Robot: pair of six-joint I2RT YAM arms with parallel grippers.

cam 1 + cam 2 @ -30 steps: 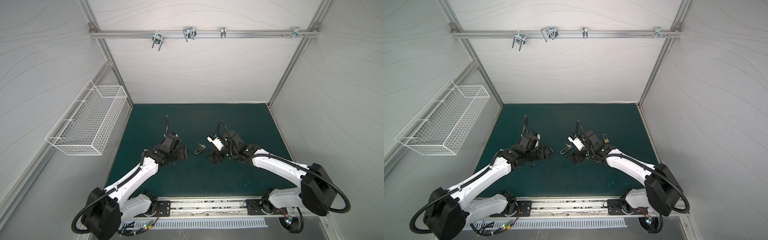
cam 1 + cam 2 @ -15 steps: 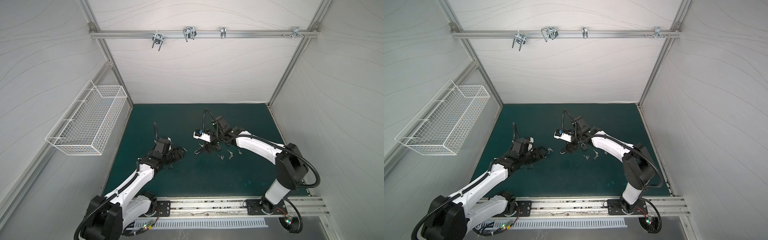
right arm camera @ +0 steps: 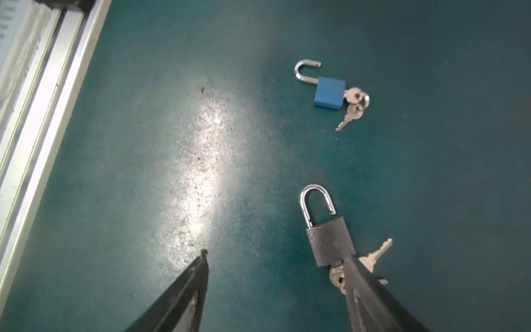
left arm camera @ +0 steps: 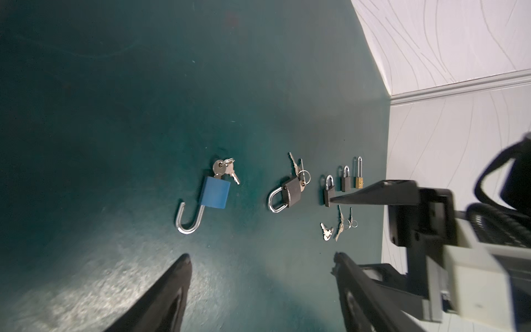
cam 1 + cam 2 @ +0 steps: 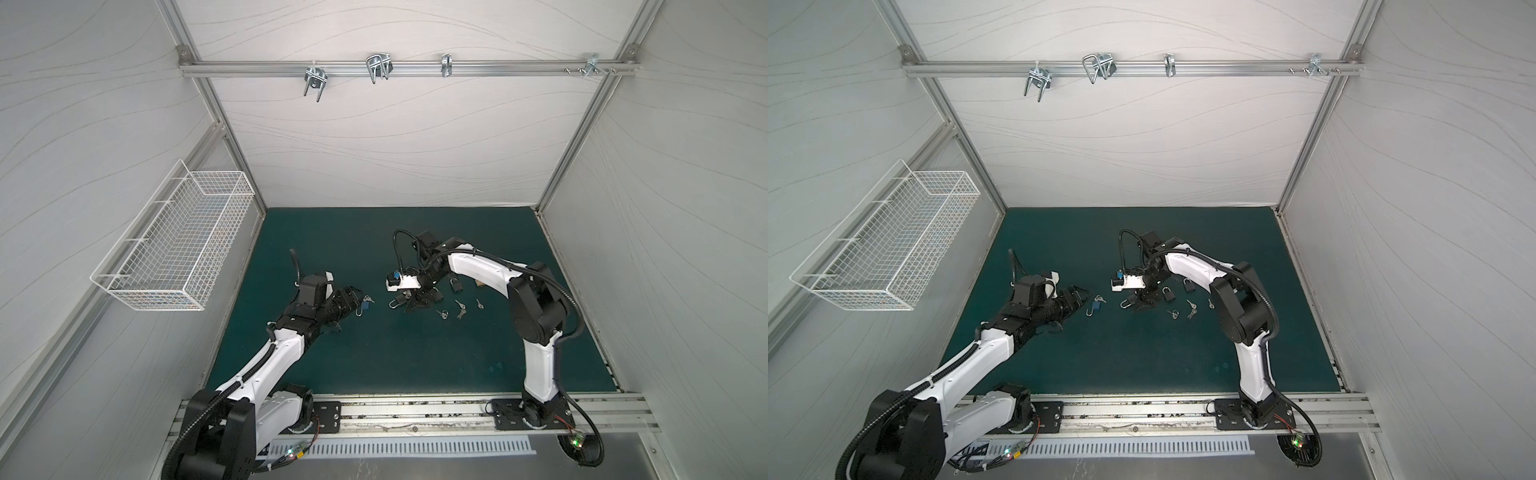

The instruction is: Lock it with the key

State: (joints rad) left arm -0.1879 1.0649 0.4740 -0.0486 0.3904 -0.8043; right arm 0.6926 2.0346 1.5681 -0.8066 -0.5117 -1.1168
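Note:
A blue padlock (image 4: 215, 192) lies on the green mat with its shackle swung open and a key (image 4: 221, 168) in its base. My left gripper (image 4: 261, 258) hovers open just short of it, nothing between its fingers; both top views show them side by side (image 5: 353, 293) (image 5: 365, 305). A dark grey padlock (image 3: 329, 241) has its shackle lifted and a key (image 3: 337, 274) inserted. My right gripper (image 3: 276, 255) stands open over the mat, one finger (image 3: 362, 281) crossing that key's bow; in a top view this padlock (image 5: 1127, 302) lies at its tips.
Three small shut padlocks (image 4: 329, 188) (image 4: 345, 179) (image 4: 359, 175) stand in a row beyond the dark one, with loose key bunches (image 5: 460, 307) (image 5: 442, 312) beside them. A wire basket (image 5: 178, 249) hangs on the left wall. The metal rail (image 3: 43, 115) runs along the mat's front edge.
The right arm has swung its elbow from the front toward the back, its gripper now at the dark padlock. The blue padlock has come into view beside the left gripper. Both jaws have narrowed slightly.

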